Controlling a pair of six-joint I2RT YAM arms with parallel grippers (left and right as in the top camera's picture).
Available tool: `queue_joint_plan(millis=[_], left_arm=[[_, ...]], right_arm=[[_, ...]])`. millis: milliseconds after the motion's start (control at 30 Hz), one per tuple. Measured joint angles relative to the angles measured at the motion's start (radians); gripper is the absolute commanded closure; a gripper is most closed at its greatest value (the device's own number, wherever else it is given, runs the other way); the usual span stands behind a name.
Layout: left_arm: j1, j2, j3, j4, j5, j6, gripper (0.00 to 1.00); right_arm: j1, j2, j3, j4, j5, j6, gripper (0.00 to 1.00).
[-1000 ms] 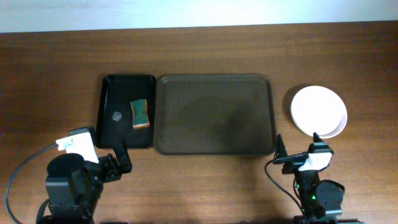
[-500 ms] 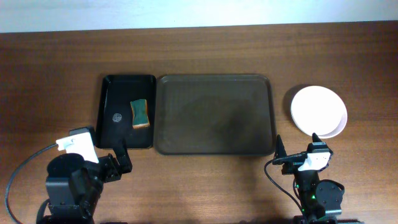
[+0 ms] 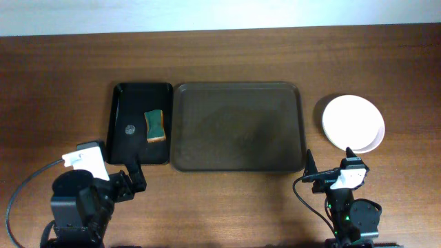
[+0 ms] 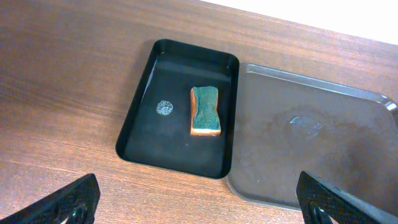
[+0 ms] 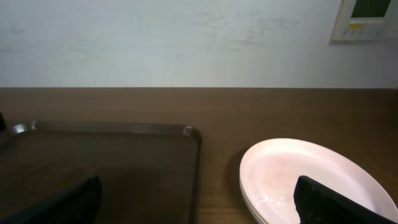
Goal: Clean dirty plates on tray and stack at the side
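White plates [image 3: 353, 122] sit stacked on the table right of the dark-brown tray [image 3: 238, 127]; the stack's edges show in the right wrist view [image 5: 311, 177]. Nothing lies on the tray [image 5: 106, 162], which shows faint wet marks [image 4: 311, 130]. My left gripper [image 3: 127, 180] hangs open near the table's front, below the black tray, nothing between its fingers [image 4: 199, 205]. Just below the dark-brown tray's front right corner, my right gripper [image 3: 331, 162] stands open and empty [image 5: 199, 208], with one finger in front of the plates.
A glossy black tray [image 3: 141, 124] lies left of the dark-brown one and holds a green and orange sponge [image 3: 156, 126] and a small whitish spot [image 4: 164, 107]. Bare wooden table surrounds the trays. A white wall rises behind the table's far edge.
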Motion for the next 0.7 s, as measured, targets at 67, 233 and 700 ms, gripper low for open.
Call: queue_joint_plan(millis=[67, 233, 700], left_arm=[[0.0, -0.008, -0.004, -0.02, -0.007, 0.0, 0.0], [0.002, -0.176, -0.176, 0.091, -0.016, 0.001, 0.01], [0.003, -0.575, -0.869, 0.921, -0.035, -0.053, 0.01]], right_arm=[[0.0, 0.0, 0.0, 0.0, 0.0, 0.0, 0.01], [0.0, 0.0, 0.0, 0.0, 0.0, 0.0, 0.01], [0.0, 0.0, 0.0, 0.0, 0.0, 0.0, 0.01]])
